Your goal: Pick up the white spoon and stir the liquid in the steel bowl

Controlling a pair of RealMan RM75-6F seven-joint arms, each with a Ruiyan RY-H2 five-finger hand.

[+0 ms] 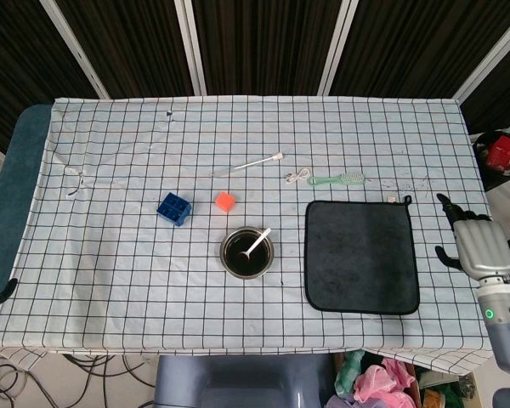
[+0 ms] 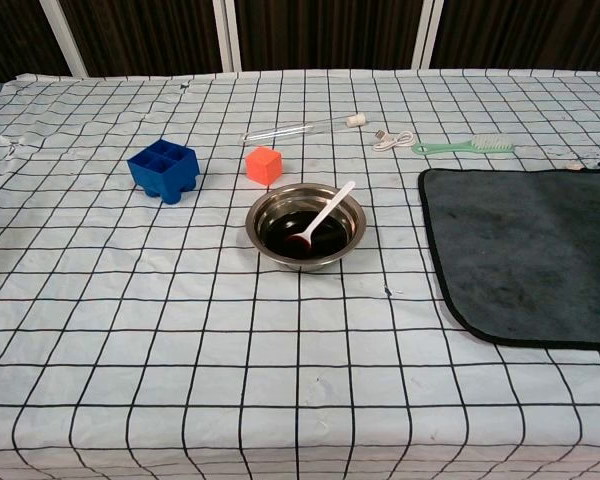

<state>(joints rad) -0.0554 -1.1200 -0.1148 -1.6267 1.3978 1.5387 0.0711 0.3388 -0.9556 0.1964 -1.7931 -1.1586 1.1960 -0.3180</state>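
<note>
The steel bowl (image 1: 224, 255) (image 2: 251, 226) stands near the middle of the checked cloth and holds dark liquid. In it lies the white spoon (image 1: 255, 246) (image 2: 323, 214), scoop end in the liquid, handle leaning on the right rim. My right hand (image 1: 474, 243) shows only in the head view, at the table's right edge and far from the bowl, fingers apart and holding nothing. The chest view shows no hand. The head view shows my left hand's fingertips at its left edge.
A dark cloth mat (image 1: 361, 255) (image 2: 530, 255) lies right of the bowl. Behind the bowl are an orange cube (image 1: 225, 201) (image 2: 264, 164), a blue ice tray (image 1: 174, 208) (image 2: 164, 169), a clear tube (image 1: 248, 164) (image 2: 300, 127), a white cable (image 1: 298, 176) (image 2: 393, 139) and a green brush (image 1: 340, 179) (image 2: 465, 147).
</note>
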